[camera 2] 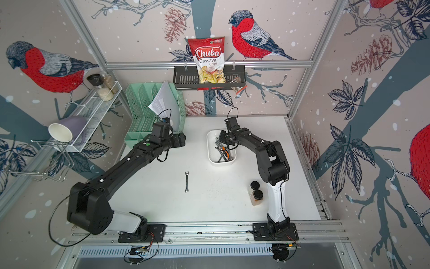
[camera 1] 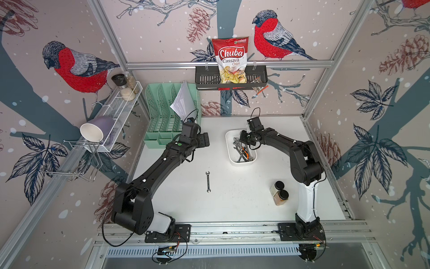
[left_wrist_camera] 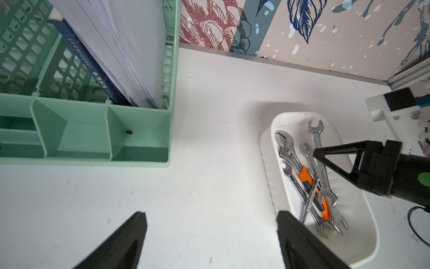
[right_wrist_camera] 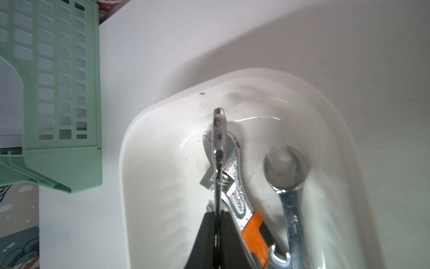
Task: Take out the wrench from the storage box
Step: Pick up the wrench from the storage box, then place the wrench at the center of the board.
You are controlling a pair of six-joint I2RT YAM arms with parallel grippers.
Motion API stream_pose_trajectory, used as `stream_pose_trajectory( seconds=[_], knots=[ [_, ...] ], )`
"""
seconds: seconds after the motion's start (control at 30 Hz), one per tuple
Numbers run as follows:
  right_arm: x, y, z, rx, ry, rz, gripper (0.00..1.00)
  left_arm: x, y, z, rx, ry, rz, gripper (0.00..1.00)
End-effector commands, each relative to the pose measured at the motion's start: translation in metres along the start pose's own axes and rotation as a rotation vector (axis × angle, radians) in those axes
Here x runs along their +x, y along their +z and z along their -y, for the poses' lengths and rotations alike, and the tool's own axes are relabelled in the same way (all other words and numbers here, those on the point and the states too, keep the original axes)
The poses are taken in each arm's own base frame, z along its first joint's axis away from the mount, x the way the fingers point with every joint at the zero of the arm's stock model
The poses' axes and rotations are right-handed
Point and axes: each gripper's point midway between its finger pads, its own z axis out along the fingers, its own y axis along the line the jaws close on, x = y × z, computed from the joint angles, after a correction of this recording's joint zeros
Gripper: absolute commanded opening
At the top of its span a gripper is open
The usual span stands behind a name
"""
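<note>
The storage box (camera 1: 229, 137) (camera 2: 210, 150) is a shallow white tub at the back right of the table, with several wrenches in it. My right gripper (camera 1: 242, 140) (right_wrist_camera: 217, 213) reaches into it and is shut on a thin silver wrench (right_wrist_camera: 220, 130) (left_wrist_camera: 310, 198), which shows edge-on and tilts up from the pile. Under it lie an orange-handled adjustable wrench (right_wrist_camera: 235, 186) and an open-ended wrench (right_wrist_camera: 288, 177). A further small wrench (camera 1: 208, 181) (camera 2: 186, 181) lies flat on the table in front. My left gripper (camera 1: 203, 139) (left_wrist_camera: 210, 216) hovers left of the box, open and empty.
A mint-green file organiser (camera 1: 162, 116) with papers stands at the back left, close behind my left gripper. Two spice jars (camera 1: 279, 193) stand by the right arm's base. A black basket (camera 1: 204, 78) with a chips bag hangs on the back wall.
</note>
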Motion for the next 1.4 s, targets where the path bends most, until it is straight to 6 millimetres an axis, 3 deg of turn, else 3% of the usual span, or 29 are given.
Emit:
stream_pose_trajectory(
  seconds=[0.0,0.3,0.43,0.67,1.03,1.2,1.37],
  knots=[
    [-0.01,-0.016,-0.026,-0.092,-0.023,0.052,0.0,-0.01,-0.007,-0.003,-0.016,-0.003,0.041,0.91],
    [0.007,-0.043,-0.062,-0.163,-0.091,0.065,0.0,-0.018,-0.024,-0.005,-0.019,-0.021,0.08,0.91],
    [0.035,-0.048,-0.089,-0.174,-0.16,0.058,0.0,-0.023,-0.037,-0.006,-0.018,-0.023,0.11,0.92],
    [0.108,-0.046,-0.122,-0.216,-0.227,-0.022,0.0,-0.022,-0.059,-0.017,-0.054,-0.006,0.147,0.93],
    [0.192,-0.035,-0.113,-0.201,-0.262,-0.149,0.0,-0.002,-0.063,-0.024,-0.051,-0.002,0.149,0.93],
    [0.211,-0.03,-0.096,-0.195,-0.227,-0.192,0.0,-0.002,-0.063,-0.018,-0.014,-0.003,0.147,0.93],
    [0.226,-0.021,-0.094,-0.246,-0.172,-0.247,0.0,-0.001,-0.064,-0.015,0.007,0.002,0.143,0.93]
  ],
)
